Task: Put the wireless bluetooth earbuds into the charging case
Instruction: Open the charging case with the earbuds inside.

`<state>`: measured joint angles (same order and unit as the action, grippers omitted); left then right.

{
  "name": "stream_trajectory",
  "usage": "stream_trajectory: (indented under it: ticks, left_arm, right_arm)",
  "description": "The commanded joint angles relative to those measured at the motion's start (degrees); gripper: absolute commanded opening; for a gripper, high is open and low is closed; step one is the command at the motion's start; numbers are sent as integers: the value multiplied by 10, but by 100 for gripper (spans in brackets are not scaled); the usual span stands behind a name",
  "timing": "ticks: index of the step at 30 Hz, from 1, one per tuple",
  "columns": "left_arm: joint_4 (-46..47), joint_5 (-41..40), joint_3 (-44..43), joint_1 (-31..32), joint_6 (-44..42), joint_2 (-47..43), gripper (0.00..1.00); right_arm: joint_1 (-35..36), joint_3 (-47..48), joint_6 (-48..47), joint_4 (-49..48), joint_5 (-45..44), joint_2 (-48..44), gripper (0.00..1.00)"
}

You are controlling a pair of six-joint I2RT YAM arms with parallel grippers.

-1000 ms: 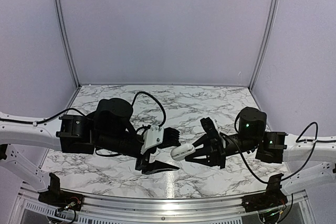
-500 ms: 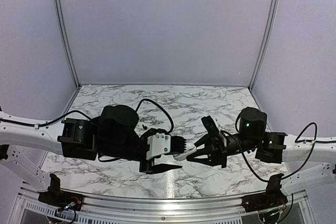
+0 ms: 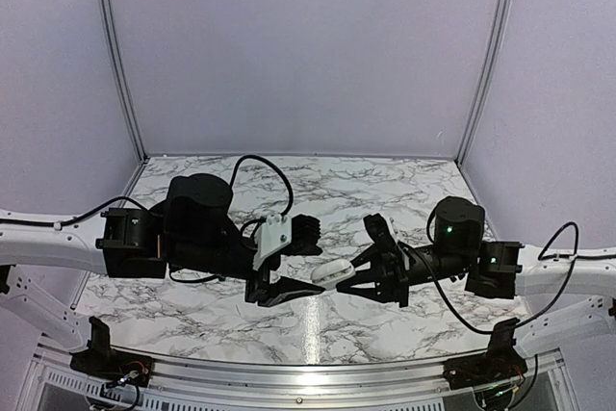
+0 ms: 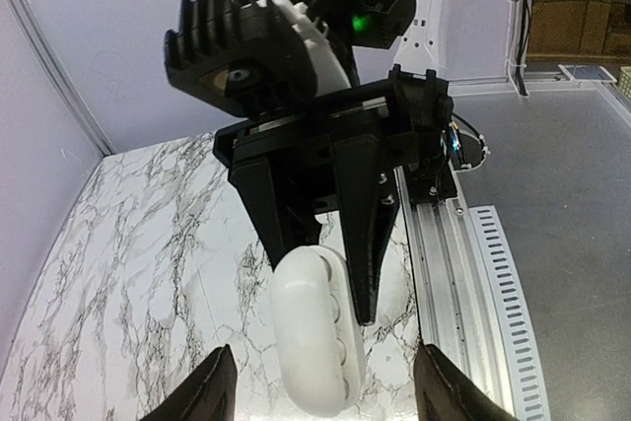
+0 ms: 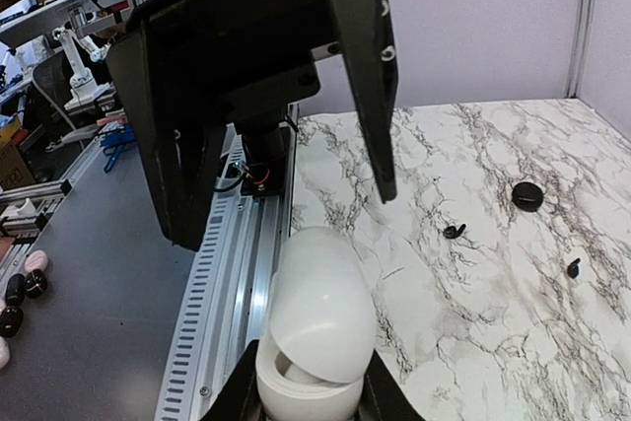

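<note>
One white charging case (image 5: 315, 327). One black round case (image 5: 527, 195) on the worktop (image 5: 444, 342). Two black earbuds (image 5: 454, 232) (image 5: 574, 265) lie there. Two robot arms (image 3: 192, 228) (image 3: 462, 238).

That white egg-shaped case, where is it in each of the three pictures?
Top external: case at centre, just below the middle.
Left wrist: case at bottom centre, in the right tool.
Right wrist: case at bottom centre, close up.
Shared landmark: the marble table.

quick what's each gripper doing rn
left gripper: open, holding nothing
right gripper: closed on the white charging case, lid partly open
</note>
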<state>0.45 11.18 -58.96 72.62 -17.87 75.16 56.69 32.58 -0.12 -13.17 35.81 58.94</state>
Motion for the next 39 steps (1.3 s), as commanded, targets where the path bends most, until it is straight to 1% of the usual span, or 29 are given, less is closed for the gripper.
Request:
stream_trajectory:
  ticks: [1,31,35,39]
  left_arm:
    - [20,2,-2,-10,30,-9,64]
    - [5,-68,-3,-46,54,7,63]
    - [19,-66,14,-54,49,-16,64]
    - [35,-75,35,-57,37,-68,64]
  right_arm:
    - [15,34,-21,0,-17,3,0]
    - [30,34,-37,8,0,-4,0]
    - [28,25,-24,-2,-17,-6,0]
    - [24,24,-15,-2,-35,-1,0]
